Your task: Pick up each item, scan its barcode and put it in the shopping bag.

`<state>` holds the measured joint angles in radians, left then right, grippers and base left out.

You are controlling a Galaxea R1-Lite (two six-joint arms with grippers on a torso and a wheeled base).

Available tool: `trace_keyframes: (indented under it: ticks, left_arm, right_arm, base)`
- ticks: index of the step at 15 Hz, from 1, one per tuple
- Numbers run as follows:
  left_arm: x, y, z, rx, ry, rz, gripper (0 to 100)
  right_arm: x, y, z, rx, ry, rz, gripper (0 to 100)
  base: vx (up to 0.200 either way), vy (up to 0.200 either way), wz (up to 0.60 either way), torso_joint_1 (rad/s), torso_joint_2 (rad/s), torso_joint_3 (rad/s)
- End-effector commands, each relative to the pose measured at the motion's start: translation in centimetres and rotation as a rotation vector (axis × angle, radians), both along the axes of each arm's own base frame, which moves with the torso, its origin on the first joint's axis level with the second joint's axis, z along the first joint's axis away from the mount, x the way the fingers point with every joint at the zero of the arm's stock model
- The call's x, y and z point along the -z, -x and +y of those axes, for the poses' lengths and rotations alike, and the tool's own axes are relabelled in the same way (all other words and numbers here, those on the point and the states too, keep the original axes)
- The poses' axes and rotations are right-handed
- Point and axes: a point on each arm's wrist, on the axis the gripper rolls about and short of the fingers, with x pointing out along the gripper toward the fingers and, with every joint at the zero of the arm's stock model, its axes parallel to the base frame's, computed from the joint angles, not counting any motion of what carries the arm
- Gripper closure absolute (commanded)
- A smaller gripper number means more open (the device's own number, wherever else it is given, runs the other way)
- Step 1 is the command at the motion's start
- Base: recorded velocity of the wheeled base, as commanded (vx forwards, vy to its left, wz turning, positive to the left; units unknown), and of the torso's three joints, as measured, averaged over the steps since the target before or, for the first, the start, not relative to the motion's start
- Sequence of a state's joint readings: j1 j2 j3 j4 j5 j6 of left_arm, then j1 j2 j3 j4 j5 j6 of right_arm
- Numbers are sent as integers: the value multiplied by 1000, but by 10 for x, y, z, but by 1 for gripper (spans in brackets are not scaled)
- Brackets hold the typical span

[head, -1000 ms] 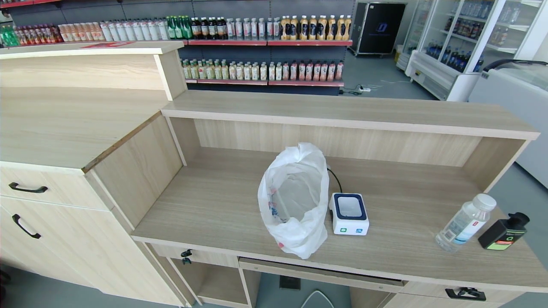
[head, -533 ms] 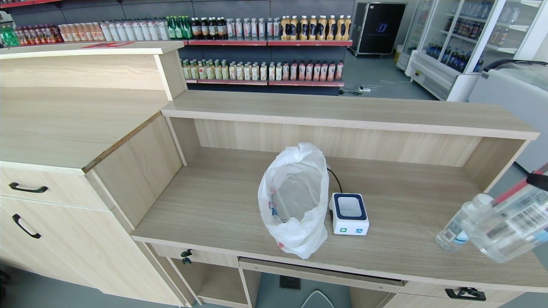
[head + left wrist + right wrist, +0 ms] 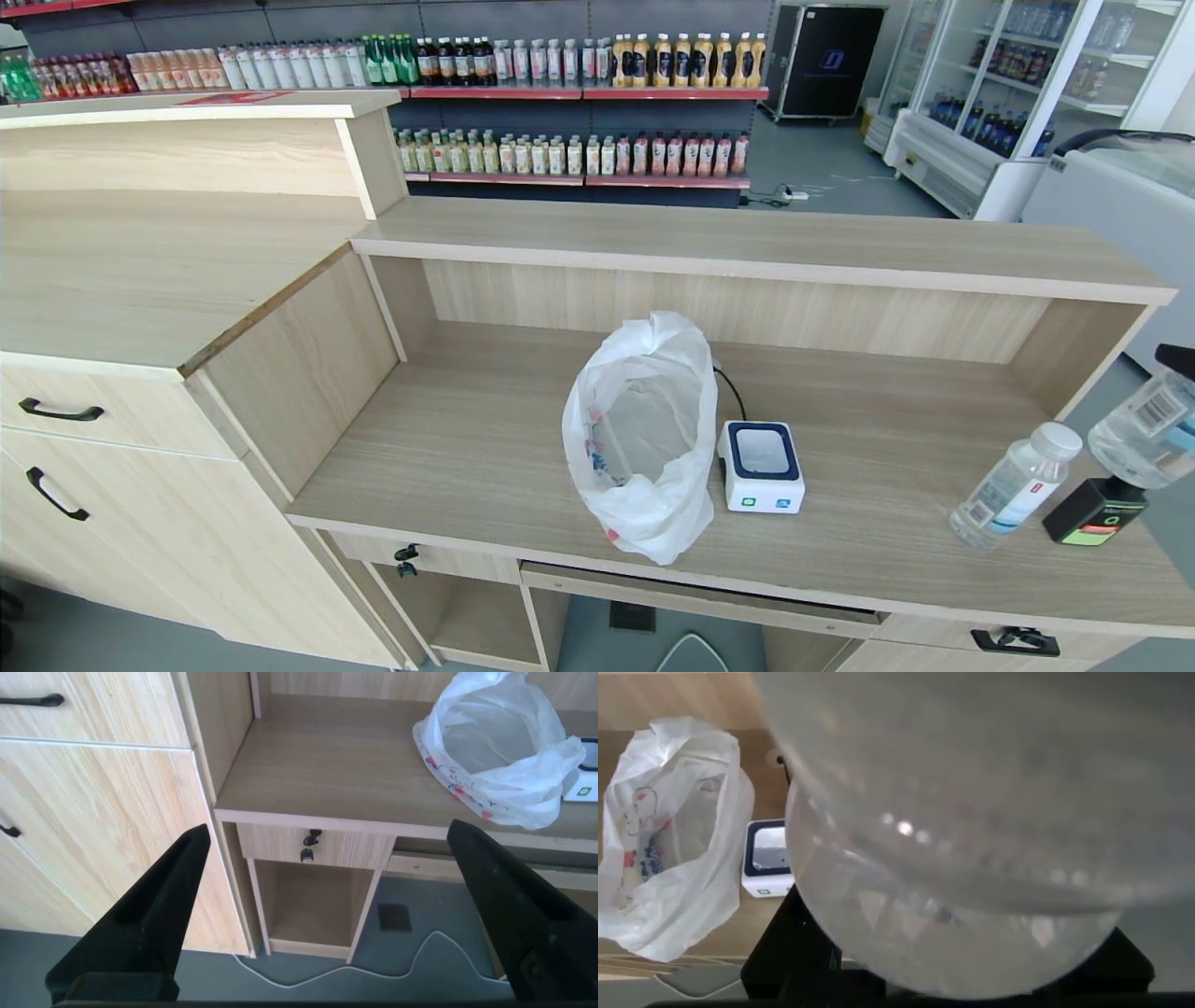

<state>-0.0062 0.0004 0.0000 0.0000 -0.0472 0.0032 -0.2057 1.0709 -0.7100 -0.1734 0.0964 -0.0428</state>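
So the held bottle [image 3: 1141, 431] has backed off. Half a second ago it was big in the head view, hanging over the right end of the surface [image 3: 887, 448]. Now it's pulled out to the far right edge, up above the black pump bottle [image 3: 1094, 511]. A second ago it wasn't in sight at all.

The right end effector [image 3: 952, 952] is clamped around it, a dark finger on each side of the clear body. The left end effector [image 3: 329, 831] is spread wide with nothing in it, hanging low off the front left corner of the surface.

The bit that matters is that the scanner [image 3: 761, 464] sits well off to the robot's left of the held bottle. The shopping bag [image 3: 642, 439] stands just beside it on the far side, mouth open. The bottle's long axis is tilted, low end toward the surface, and the barcode label faces up at the head camera. My guess is that the right arm carries it left and rolls the label down over the scanner window. A second bottle [image 3: 1016, 485] is waiting near the pump bottle.
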Motion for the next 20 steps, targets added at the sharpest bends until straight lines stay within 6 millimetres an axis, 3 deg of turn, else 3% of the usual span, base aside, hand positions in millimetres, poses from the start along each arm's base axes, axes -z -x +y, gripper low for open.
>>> trace_keyframes:
  ticks: [1, 5, 11, 16, 20]
  left_arm:
    - [0, 0, 0, 0, 0, 1, 0]
    - [0, 0, 0, 0, 0, 1, 0]
    - [0, 0, 0, 0, 0, 1, 0]
    - [0, 0, 0, 0, 0, 1, 0]
    - [0, 0, 0, 0, 0, 1, 0]
  right_arm:
    - [4, -17, -3, 14, 2, 25, 100]
    - [3, -35, -5, 5, 17, -12, 100]
    - [19, -88, 1, -83, 110, -24, 100]
    - [55, -143, 4, -140, 246, -18, 100]
    - [70, -166, 3, -225, 351, -60, 100]
  base:
    - [0, 0, 0, 0, 0, 0]
    - [0, 0, 0, 0, 0, 0]
    - [0, 0, 600, 3, 2, 3]
    - [0, 0, 0, 0, 0, 0]
    - [0, 0, 0, 0, 0, 0]
